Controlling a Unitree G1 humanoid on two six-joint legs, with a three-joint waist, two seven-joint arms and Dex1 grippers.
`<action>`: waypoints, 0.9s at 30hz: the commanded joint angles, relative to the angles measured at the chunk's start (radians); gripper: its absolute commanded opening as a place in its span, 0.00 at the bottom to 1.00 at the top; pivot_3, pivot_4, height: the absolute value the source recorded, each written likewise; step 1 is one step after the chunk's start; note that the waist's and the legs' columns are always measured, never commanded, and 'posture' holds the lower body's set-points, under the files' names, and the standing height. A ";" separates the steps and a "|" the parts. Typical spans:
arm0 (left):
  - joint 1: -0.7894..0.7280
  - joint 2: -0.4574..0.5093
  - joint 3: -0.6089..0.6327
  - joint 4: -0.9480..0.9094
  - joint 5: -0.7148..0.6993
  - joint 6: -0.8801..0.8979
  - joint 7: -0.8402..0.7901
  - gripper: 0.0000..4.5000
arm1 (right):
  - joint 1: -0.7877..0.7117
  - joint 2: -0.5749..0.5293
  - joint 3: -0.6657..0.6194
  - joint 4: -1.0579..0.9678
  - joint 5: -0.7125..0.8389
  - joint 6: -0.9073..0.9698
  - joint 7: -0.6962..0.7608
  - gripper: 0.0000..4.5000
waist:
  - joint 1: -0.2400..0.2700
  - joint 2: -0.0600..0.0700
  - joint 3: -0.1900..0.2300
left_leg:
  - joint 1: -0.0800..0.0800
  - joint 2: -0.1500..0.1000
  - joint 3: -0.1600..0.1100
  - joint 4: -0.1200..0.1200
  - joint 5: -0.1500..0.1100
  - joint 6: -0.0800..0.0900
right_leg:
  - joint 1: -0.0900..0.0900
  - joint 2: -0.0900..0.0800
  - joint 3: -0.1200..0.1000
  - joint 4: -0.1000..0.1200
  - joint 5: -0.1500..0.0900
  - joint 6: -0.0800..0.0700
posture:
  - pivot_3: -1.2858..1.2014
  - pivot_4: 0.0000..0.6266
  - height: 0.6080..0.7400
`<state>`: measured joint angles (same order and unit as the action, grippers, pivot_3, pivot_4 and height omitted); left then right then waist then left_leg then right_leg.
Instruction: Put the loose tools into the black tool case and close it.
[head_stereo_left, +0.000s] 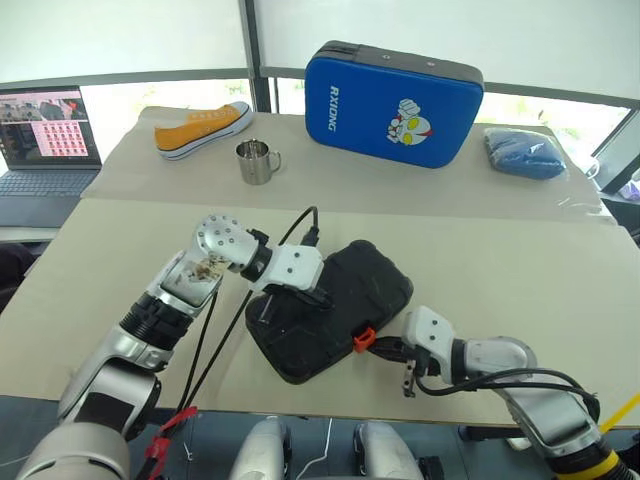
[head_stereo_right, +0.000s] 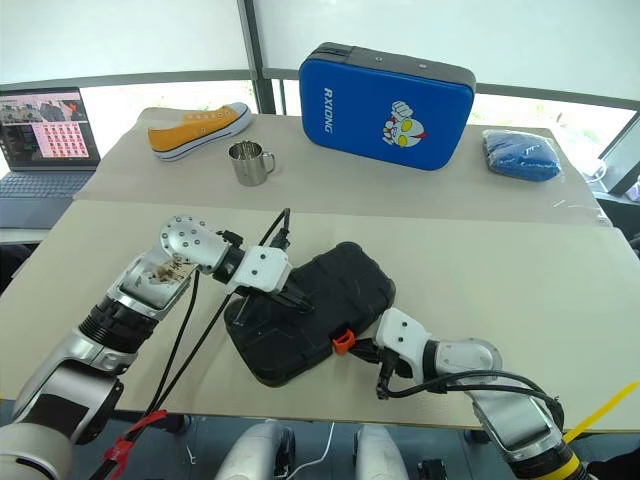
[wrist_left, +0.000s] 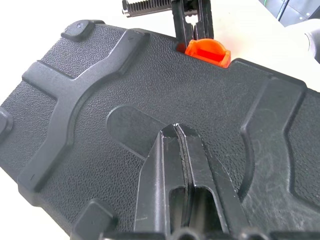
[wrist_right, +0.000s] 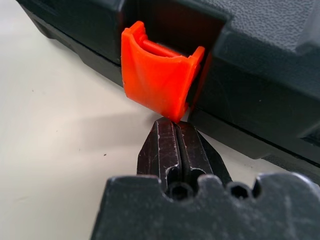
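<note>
Black tool case (wrist_left: 125, 90): moulded plastic, matt, finely pebbled grain. Latch (wrist_right: 157, 75): orange plastic, smooth, slight sheen. Left gripper (wrist_left: 182, 150) and right gripper (wrist_right: 175, 150): black, worn edges, dull finish. Tabletop (head_stereo_left: 500, 260): pale beige, matt, smooth. Mug (head_stereo_left: 256, 161): polished metal, reflective. Blue case (head_stereo_left: 392, 103): smooth, semi-gloss shell. Shoe (head_stereo_left: 200, 128): yellow canvas, white rubber sole.

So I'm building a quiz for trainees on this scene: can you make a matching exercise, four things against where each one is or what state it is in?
Things:
1. black tool case
2. orange latch
3. left gripper
4. metal mug

Places or states:
A. fingers shut, tips resting on the case lid
B. on the far table, beside the yellow shoe
C. lid down, on the near table
D. sticking out, at the right gripper tips

Pairs: 1-C, 2-D, 3-A, 4-B
</note>
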<state>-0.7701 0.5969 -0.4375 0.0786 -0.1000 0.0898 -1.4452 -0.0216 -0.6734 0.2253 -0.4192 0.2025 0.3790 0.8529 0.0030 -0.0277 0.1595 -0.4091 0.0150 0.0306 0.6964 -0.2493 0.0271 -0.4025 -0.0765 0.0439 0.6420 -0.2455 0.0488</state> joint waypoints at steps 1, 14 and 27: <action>0.017 0.000 -0.018 0.005 0.036 -0.003 0.007 0.00 | -0.002 -0.016 -0.039 -0.066 0.028 0.004 0.010 0.00 | -0.003 0.000 0.000 | 0.000 0.000 0.000 0.000 0.000 0.000 | 0.000 0.000 0.000 0.000 0.000 0.000 | 0.52 0.24 0.99; 0.004 -0.020 -0.020 0.050 0.048 -0.047 0.017 0.00 | 0.033 -0.123 -0.269 -0.267 0.313 0.174 0.035 0.00 | -0.003 0.000 0.000 | 0.001 0.001 0.000 0.000 0.000 0.000 | 0.001 0.000 0.000 0.000 0.000 0.000 | 0.52 0.24 0.99; 0.003 -0.033 -0.015 0.063 0.056 -0.065 0.022 0.00 | 0.003 -0.122 -0.125 -0.228 0.209 0.172 0.016 0.00 | 0.004 0.000 0.000 | 0.000 0.000 -0.001 0.000 0.000 0.000 | 0.000 0.000 0.000 0.000 0.000 0.000 | 0.52 0.24 0.99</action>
<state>-0.7735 0.5566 -0.4391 0.1245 -0.0804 0.0223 -1.4249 -0.0312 -0.7826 0.1045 -0.6364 0.4224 0.5660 0.8667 0.0069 -0.0274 0.1595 -0.4090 0.0150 0.0300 0.6963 -0.2493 0.0271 -0.4020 -0.0766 0.0437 0.6418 -0.2457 0.0486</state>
